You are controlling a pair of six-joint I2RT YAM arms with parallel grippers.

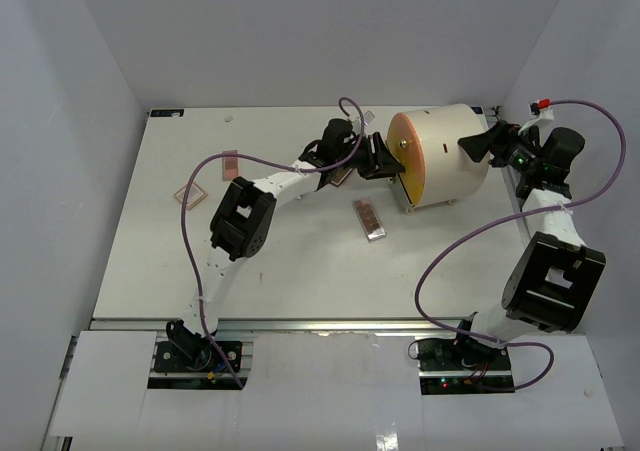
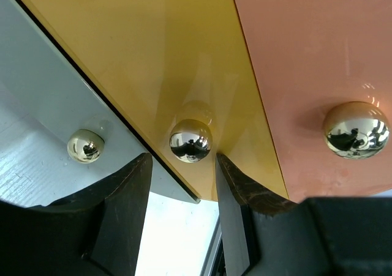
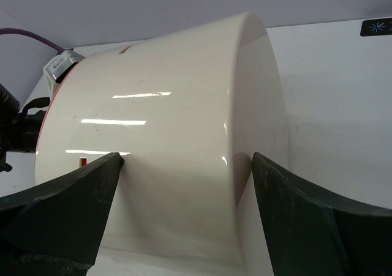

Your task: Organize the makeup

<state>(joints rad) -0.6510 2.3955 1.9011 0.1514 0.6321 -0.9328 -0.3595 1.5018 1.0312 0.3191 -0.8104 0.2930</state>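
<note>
A: Where's the makeup?
B: 1 brown palette (image 1: 369,219) lies mid-frame on the surface (image 1: 300,271), 1 pink palette (image 1: 231,165) at upper left.
A: And the arms?
B: The left end effector (image 2: 180,160) sits half-wide astride a gold knob (image 2: 190,140), grip unclear. The right end effector (image 3: 187,156) is spread wide at the right end of the cream cylinder (image 3: 165,123).

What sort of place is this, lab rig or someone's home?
Most likely a lab test cell: plain white panel walls box in a white tabletop, and two white-and-black robot arms are bolted at its near edge with purple cabling exposed.
</note>
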